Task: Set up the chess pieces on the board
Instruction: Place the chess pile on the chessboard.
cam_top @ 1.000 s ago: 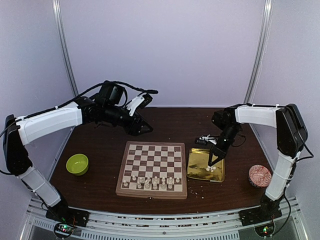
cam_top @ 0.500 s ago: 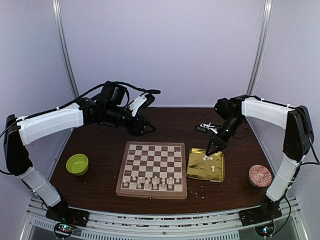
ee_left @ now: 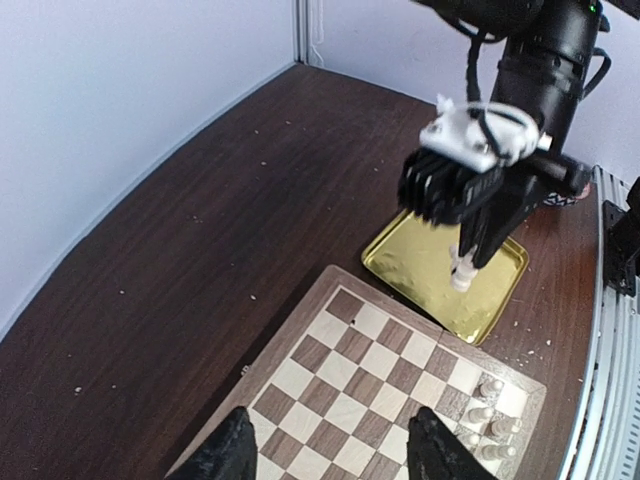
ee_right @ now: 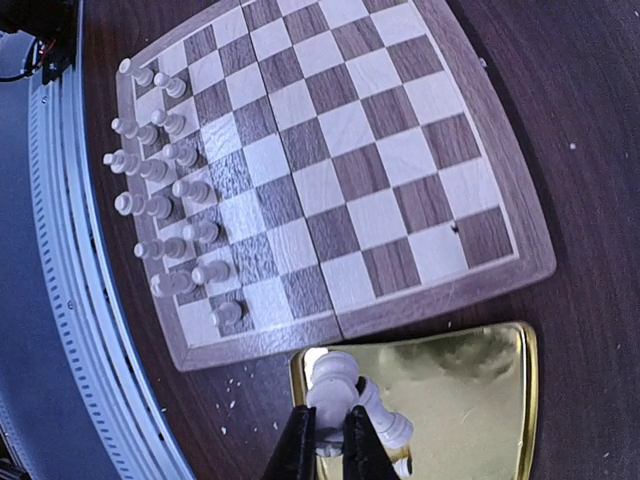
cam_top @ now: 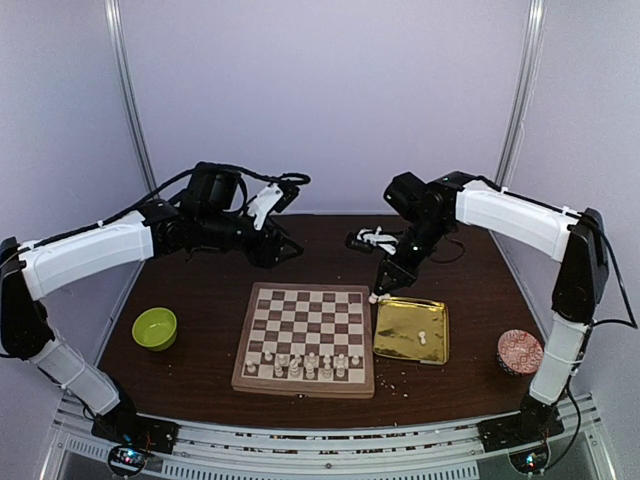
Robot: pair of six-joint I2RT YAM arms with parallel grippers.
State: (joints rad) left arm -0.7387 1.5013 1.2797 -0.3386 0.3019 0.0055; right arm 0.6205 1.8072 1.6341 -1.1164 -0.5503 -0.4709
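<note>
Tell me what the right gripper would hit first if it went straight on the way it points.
Probably the tray: the right gripper, shut on a chess piece, points down at the tray corner nearest the board, though depth is unclear.

Pale lavender walls (cam_top: 330,100) close the bay at back and both sides, under soft, even light. Slim metal uprights (cam_top: 131,100) stand at the two back corners. Dark wood-grain table (cam_top: 205,300); slotted aluminium rail (cam_top: 330,447) along its near edge.

White arm shells (cam_top: 90,250), black joints (cam_top: 215,190), black cables (cam_top: 160,188)
</note>
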